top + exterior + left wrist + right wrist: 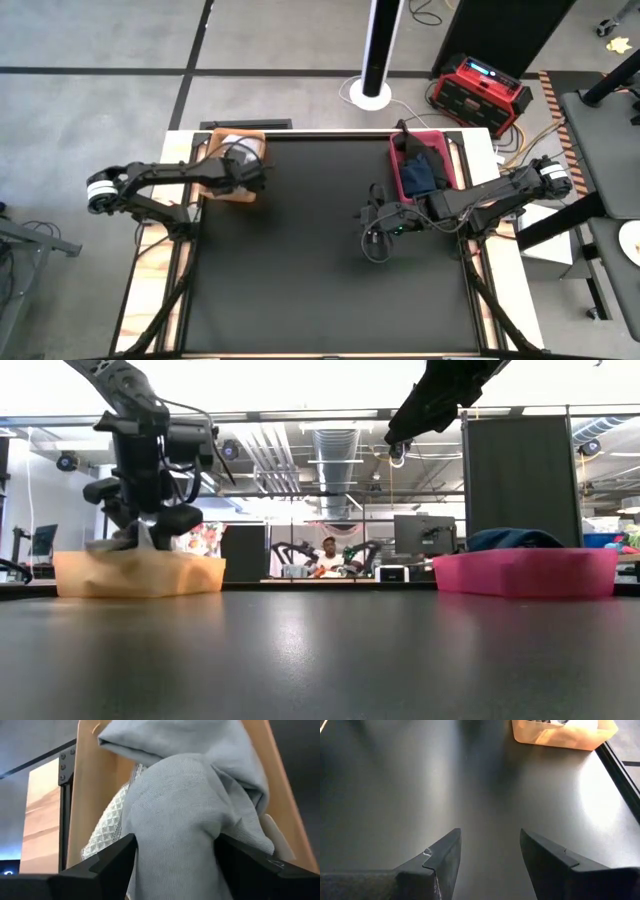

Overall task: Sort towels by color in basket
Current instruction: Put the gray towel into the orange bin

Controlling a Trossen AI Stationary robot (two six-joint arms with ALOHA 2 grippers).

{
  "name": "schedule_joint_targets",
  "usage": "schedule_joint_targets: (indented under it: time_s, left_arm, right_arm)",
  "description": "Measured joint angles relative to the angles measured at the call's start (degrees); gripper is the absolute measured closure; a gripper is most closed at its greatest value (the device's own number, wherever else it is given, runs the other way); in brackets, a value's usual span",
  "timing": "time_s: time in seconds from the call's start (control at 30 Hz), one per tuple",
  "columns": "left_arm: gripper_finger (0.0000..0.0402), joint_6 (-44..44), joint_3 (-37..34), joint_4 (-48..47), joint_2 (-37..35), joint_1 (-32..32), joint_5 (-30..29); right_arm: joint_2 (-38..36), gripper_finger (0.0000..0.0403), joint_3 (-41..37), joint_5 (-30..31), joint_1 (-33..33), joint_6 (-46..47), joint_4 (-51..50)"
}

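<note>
A light grey towel lies heaped in the tan basket at the table's far left, on top of a white waffle-weave towel. My left gripper hangs over that basket, slanting down, fingers wide apart, with a hump of the grey towel between them. My right gripper hovers open above the bare tabletop right of centre, with nothing between its fingers. A navy towel lies in the pink basket at the far right. My left gripper stands with a finger on either side of a raised fold of the grey towel. Whether the fingers touch the cloth, I cannot tell. They slant down into the basket from the table's left side. The towel rests in the basket.
The black tabletop stretches between the two baskets and toward the near edge. A red case and a white post stand on the floor beyond the far edge. A person sits in the room behind the table.
</note>
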Motion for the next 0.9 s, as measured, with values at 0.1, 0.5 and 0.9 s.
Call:
schedule_joint_targets:
  time_s: [0.1,0.5,0.9]
  left_arm:
    - [0.0145,0.0,1.5,-1.9,0.0,0.0,0.1]
    - [0.0145,-0.4,7.3,-12.5,0.0,0.0,0.3]
    - [0.015,8.9,14.9,-13.7,-0.1,-0.1,-0.2]
  right_arm:
    - [0.0,0.0206,0.0,0.0,0.0,0.0,0.0]
    - [0.0,0.0206,0.0,0.0,0.0,-0.1,0.0]
    - [0.0,0.0206,0.0,0.0,0.0,-0.1,0.0]
